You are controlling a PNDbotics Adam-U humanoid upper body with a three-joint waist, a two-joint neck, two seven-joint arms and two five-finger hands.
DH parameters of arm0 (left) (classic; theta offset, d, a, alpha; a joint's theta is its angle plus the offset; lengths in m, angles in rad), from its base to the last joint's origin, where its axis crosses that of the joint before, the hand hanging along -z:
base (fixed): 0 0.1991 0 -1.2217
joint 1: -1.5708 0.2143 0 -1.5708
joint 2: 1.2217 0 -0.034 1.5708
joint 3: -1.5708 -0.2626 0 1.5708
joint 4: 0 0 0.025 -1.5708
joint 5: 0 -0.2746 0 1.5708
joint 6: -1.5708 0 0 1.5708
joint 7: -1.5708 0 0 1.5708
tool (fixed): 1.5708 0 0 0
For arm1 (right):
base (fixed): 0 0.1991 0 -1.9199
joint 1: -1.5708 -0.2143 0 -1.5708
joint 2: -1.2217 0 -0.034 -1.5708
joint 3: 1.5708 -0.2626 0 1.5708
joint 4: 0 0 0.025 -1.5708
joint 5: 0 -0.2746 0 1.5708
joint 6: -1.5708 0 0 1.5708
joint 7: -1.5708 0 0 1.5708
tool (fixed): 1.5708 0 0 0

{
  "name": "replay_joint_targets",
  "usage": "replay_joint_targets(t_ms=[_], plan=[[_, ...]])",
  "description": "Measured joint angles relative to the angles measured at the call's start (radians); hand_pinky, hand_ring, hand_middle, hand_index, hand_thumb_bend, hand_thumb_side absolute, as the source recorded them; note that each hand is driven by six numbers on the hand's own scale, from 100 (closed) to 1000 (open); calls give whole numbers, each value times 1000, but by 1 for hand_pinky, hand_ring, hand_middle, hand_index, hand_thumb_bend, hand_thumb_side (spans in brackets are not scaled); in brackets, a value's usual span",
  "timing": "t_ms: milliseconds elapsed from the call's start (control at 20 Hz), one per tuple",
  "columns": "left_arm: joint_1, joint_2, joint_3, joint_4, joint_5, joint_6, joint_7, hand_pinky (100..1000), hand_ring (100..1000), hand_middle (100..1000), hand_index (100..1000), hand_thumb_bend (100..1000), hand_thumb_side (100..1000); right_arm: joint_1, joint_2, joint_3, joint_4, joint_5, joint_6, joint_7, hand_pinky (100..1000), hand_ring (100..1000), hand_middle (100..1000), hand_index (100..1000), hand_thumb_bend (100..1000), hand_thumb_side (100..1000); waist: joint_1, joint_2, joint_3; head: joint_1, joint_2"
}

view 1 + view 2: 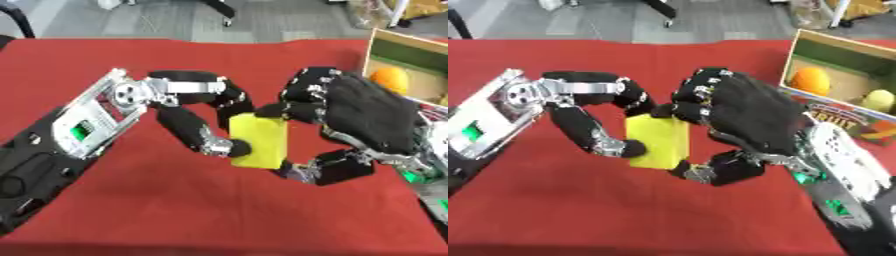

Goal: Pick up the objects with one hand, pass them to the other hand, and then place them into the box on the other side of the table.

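A yellow block (259, 140) hangs above the middle of the red table (219, 215), held between both hands. My left hand (131, 96) reaches in from the left, its fingers behind the block's upper left part and its thumb against the block's front face, near the left edge. My right hand (750, 117) comes in from the right, with fingers hooked on the block's upper right corner and the thumb under its lower edge. The block's right side is mostly clear of the right hand. A cardboard box (842, 42) stands at the table's right edge.
Inside the box lie an orange ball (810, 81) and a yellow-green round thing (877, 100). A printed flap with fruit pictures (859, 122) lies in front of the box, close to my right forearm. Grey floor and chair legs show beyond the far table edge.
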Motion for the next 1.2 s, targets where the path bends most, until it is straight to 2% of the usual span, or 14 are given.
replay_joint_targets(t_ms=[50, 100, 150, 250, 400, 600, 800, 850, 1000, 1200], plan=[[0, 3, 4, -2, 0, -1, 3, 644, 610, 574, 729, 398, 556, 0, -1, 0, 0, -2, 6, -12, 584, 555, 386, 450, 256, 294, 0, 0, 0, 0, 0], [0, 6, 9, -3, -1, -2, 6, 644, 610, 574, 729, 398, 556, 1, -2, 0, 0, -4, 11, -22, 584, 555, 386, 450, 256, 294, 0, 0, 0, 0, 0], [0, 7, 14, -5, -2, -4, 9, 662, 630, 597, 751, 505, 663, 2, -5, 0, 0, -6, 16, -33, 582, 554, 383, 442, 252, 291, 0, 0, 0, 0, 0], [4, 9, 29, -8, -6, -11, 18, 676, 649, 614, 767, 563, 717, 6, -8, -1, 0, -8, 26, -53, 579, 552, 380, 432, 251, 286, 0, 0, 0, 0, 0], [22, 10, 68, -17, -24, -31, 44, 692, 674, 639, 785, 594, 760, 8, -9, -13, 1, -15, 42, -91, 577, 551, 377, 418, 251, 285, 0, 0, 0, -1, 0], [48, 29, 147, -10, -64, -60, 110, 710, 705, 675, 809, 650, 828, 14, -30, -36, 2, -30, 64, -144, 573, 551, 370, 399, 253, 283, 0, 0, 0, -9, 0], [96, 51, 244, 11, -97, -77, 209, 714, 717, 684, 811, 656, 873, 38, -75, -72, 3, -75, 104, -195, 562, 559, 341, 371, 254, 285, 0, 0, 2, -13, 0], [113, 55, 271, 18, -103, -78, 241, 714, 717, 684, 808, 618, 898, 50, -92, -86, 4, -98, 123, -206, 558, 563, 332, 363, 247, 293, 0, 0, 3, -16, 0], [172, 62, 347, 38, -107, -81, 357, 699, 707, 668, 797, 580, 890, 95, -156, -142, 4, -204, 201, -235, 546, 569, 313, 343, 240, 293, 0, 0, 4, -24, 0], [260, 60, 423, 59, -66, -97, 528, 682, 699, 654, 789, 546, 876, 157, -236, -246, 5, -361, 324, -288, 550, 579, 319, 346, 226, 288, 0, 0, 13, -50, -1]])
